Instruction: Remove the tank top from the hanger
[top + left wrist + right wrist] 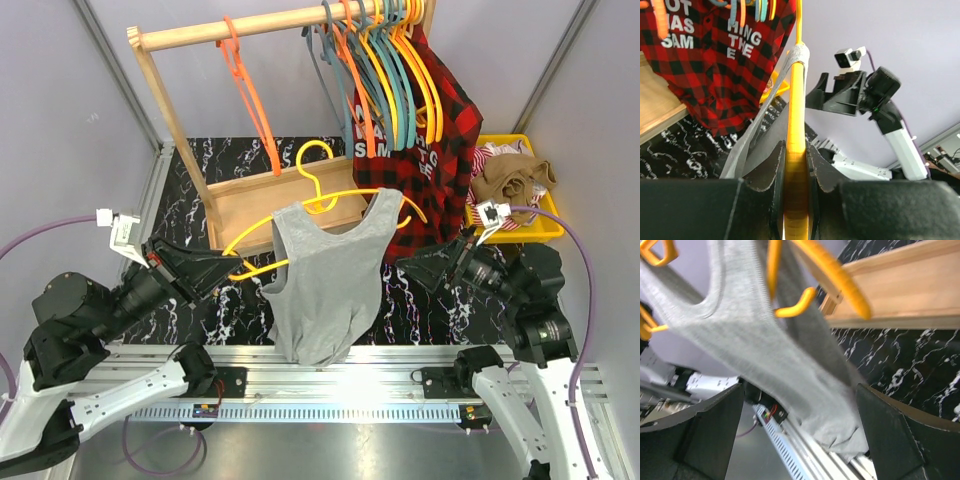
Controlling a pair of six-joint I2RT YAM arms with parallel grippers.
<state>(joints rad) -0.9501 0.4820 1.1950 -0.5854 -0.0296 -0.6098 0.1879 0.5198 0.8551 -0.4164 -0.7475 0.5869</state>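
Observation:
A grey tank top [325,280] hangs on a yellow hanger [316,165] held in the air over the front of the table. My left gripper [228,268] is shut on the hanger's left arm. In the left wrist view the yellow bar [796,125] runs up between my closed fingers [776,160], with a grey strap [798,52] wrapped over it. My right gripper [412,268] is open, just right of the top's side edge. In the right wrist view the grey fabric [765,355] hangs between my spread fingers [715,425], and the hanger [832,277] shows above it.
A wooden clothes rack [270,195] stands at the back with an orange hanger [250,95], several coloured hangers and a red plaid shirt [430,150]. A yellow bin [545,225] of clothes sits at the back right. The aluminium rail [330,355] runs along the near edge.

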